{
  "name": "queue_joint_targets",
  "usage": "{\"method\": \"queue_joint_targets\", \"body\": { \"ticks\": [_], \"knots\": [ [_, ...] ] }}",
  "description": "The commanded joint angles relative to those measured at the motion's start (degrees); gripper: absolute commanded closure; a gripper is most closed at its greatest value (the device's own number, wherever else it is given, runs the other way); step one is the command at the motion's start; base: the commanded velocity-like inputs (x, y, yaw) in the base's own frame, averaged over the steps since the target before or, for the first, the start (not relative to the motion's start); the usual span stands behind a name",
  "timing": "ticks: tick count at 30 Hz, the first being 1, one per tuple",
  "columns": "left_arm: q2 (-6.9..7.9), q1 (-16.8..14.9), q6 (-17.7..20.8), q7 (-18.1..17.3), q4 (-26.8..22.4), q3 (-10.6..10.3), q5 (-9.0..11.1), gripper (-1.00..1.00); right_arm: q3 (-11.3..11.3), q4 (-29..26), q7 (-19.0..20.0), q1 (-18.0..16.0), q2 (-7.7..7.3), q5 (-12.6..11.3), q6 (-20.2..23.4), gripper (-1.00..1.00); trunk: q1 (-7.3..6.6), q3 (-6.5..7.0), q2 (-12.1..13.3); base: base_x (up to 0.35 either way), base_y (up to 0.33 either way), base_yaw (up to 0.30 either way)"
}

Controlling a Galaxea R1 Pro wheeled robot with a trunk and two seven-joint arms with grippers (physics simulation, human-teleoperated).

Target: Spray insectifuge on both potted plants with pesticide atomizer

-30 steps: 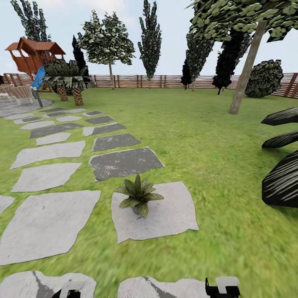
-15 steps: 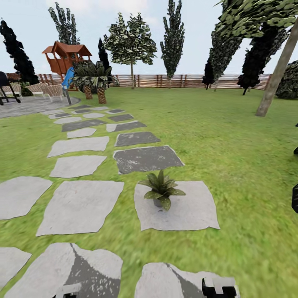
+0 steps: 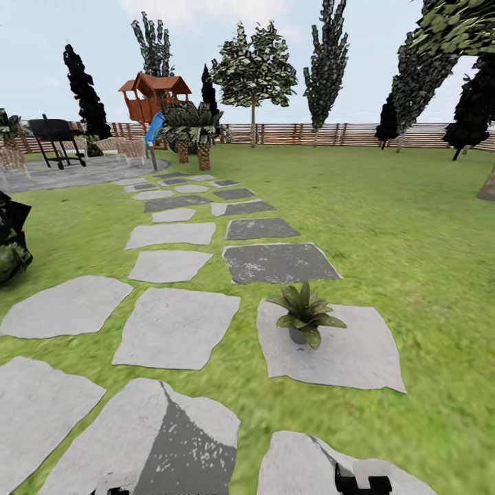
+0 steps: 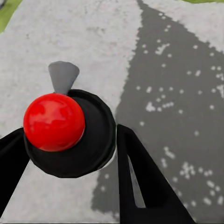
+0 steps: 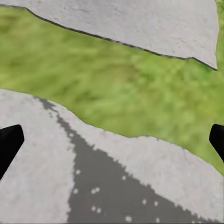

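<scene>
One potted plant (image 3: 304, 315), a low rosette of olive-green leaves in a small grey pot, stands on a grey stepping stone (image 3: 357, 357) a short way ahead, right of centre. In the left wrist view my left gripper (image 4: 70, 151) is shut on the pesticide atomizer (image 4: 53, 122), a black round body with a red ball top and a grey nozzle, held above a paving stone. My right gripper (image 5: 112, 140) is open with nothing between its fingers, over grass and stone. Both grippers just peek in at the bottom edge of the head view, the left gripper (image 3: 110, 491) and the right gripper (image 3: 362, 482).
A path of stepping stones (image 3: 175, 323) runs across the lawn (image 3: 399, 227) to a grey patio (image 3: 69, 172) with a black grill (image 3: 55, 132). Two palms (image 3: 194, 130) and a wooden playhouse (image 3: 155, 96) stand by the fence (image 3: 330, 134). A dark plant (image 3: 10, 240) sits at the left edge.
The head view has swung left, so the whole scene slid right. The dark striped leaves at the right left the picture; the grill, patio and a dark plant at left came in.
</scene>
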Motion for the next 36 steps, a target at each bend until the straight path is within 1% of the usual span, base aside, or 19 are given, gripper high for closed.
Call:
{"method": "queue_joint_targets", "body": {
  "ticks": [1, 7, 19, 30, 36],
  "knots": [
    [0.00, -0.05, -0.19, -0.08, 0.07, -0.49, 0.76, 1.00, -0.33, 0.07, -0.31, -0.03, 0.00, 0.62, -0.14, -1.00, -0.01, -0.05, -0.02, 0.000, 0.003, 0.276],
    [0.00, 0.00, -0.27, -0.06, 0.08, -0.46, 1.18, 1.00, -0.33, 0.07, -0.31, -0.03, 0.00, 0.62, -0.14, -1.00, -0.01, -0.12, -0.02, 0.116, 0.086, 0.276],
    [-0.09, 0.58, -0.28, -0.06, 0.07, -0.44, 1.37, 1.00, -0.33, 0.07, -0.31, -0.03, 0.02, 0.64, -0.13, -1.00, -0.01, -0.35, -0.02, 0.229, 0.229, 0.267],
    [-0.07, 0.65, -0.28, -0.06, 0.07, -0.43, 1.10, 1.00, -0.24, 0.08, -0.23, -0.03, -0.16, 1.14, -0.08, -1.00, -0.01, -0.38, -0.02, 0.276, 0.200, 0.025],
    [0.32, 0.65, -0.28, -0.06, 0.07, -0.45, 1.01, 1.00, -0.24, 0.13, -0.15, -0.03, -0.16, 1.14, -0.05, -1.00, -0.01, -0.38, -0.02, 0.297, 0.159, 0.000]
  ]
}}
